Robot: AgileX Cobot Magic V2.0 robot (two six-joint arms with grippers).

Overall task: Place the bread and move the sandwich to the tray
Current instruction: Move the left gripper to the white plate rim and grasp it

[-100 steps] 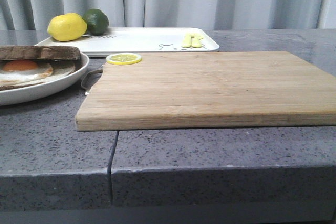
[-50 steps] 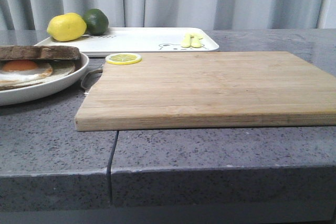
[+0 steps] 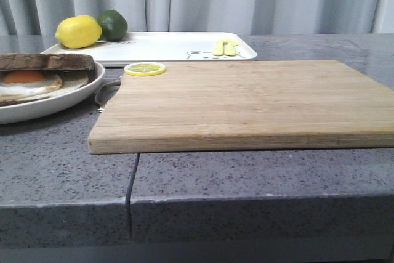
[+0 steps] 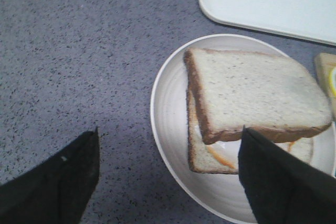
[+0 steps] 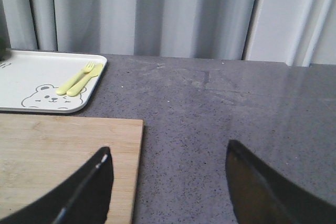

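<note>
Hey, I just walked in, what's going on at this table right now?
A two-armed robot is assembling a sandwich. The bread already lies on top of the fried egg, all on the round white plate. The left gripper hangs open above the plate, holding nothing. The right gripper is open too, over the far end of the wooden cutting board. The sandwich has not yet gone to the tray, which holds a lemon, an avocado and small cutlery.

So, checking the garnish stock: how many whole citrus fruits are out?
1: a yellow lemon, beside an avocado at the tray's far left end. The lemon slice isn't counted.
</note>
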